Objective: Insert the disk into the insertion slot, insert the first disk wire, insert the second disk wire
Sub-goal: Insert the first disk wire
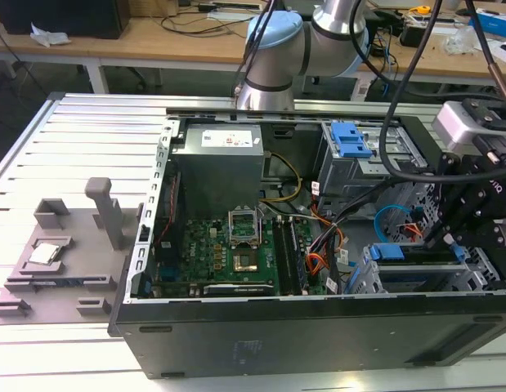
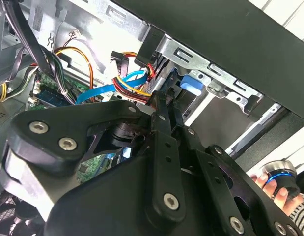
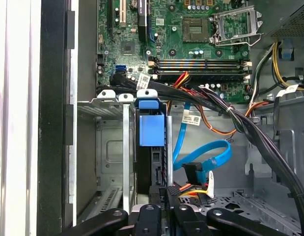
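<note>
Holding the disk clamped at the slot, your gripper [image 3: 169, 200] risked snagging the blue cable [image 3: 213, 150] looped beside and pushing in crooked.

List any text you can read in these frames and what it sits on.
No text can be quoted.
Print on the power supply label: too small to read.
Print on the white cable tag: blurred.
Markings on the motherboard: too small to read.
</note>
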Action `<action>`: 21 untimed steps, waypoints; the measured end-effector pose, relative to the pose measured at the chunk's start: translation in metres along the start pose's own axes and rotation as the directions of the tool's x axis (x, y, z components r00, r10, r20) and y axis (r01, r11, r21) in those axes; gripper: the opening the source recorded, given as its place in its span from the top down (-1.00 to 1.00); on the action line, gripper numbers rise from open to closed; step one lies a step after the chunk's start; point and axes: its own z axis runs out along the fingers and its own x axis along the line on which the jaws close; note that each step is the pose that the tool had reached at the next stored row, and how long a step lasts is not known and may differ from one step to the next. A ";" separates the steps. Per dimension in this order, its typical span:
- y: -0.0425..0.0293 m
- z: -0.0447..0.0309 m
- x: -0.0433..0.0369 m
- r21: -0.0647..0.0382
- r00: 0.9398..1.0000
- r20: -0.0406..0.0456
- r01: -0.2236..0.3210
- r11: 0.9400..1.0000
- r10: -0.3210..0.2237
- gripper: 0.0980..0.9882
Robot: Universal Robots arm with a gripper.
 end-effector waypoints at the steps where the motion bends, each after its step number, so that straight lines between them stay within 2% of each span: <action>1: -0.0001 0.0002 0.0000 0.000 1.000 0.000 0.000 1.000 0.000 0.84; 7: -0.0002 0.0013 0.0000 0.000 1.000 0.001 0.000 1.000 0.000 0.84; 8: -0.0003 0.0020 0.0000 0.000 1.000 0.003 0.000 1.000 0.000 0.81; 9: -0.0002 0.0011 0.0000 0.000 1.000 0.000 0.000 1.000 0.000 0.67; 12: -0.0001 -0.0010 0.0000 0.000 1.000 0.000 0.000 1.000 0.000 0.67; 13: 0.0001 -0.0027 0.0000 0.000 1.000 0.000 0.000 1.000 0.000 0.67; 16: 0.0012 -0.0167 -0.0002 0.000 1.000 0.001 0.000 1.000 0.000 0.67; 19: 0.0018 -0.0242 -0.0010 0.000 1.000 0.000 0.000 1.000 0.000 0.67; 20: 0.0020 -0.0269 -0.0019 0.000 1.000 0.001 0.000 1.000 0.000 0.71; 21: 0.0022 -0.0296 -0.0027 0.000 1.000 0.000 0.000 1.000 0.000 0.86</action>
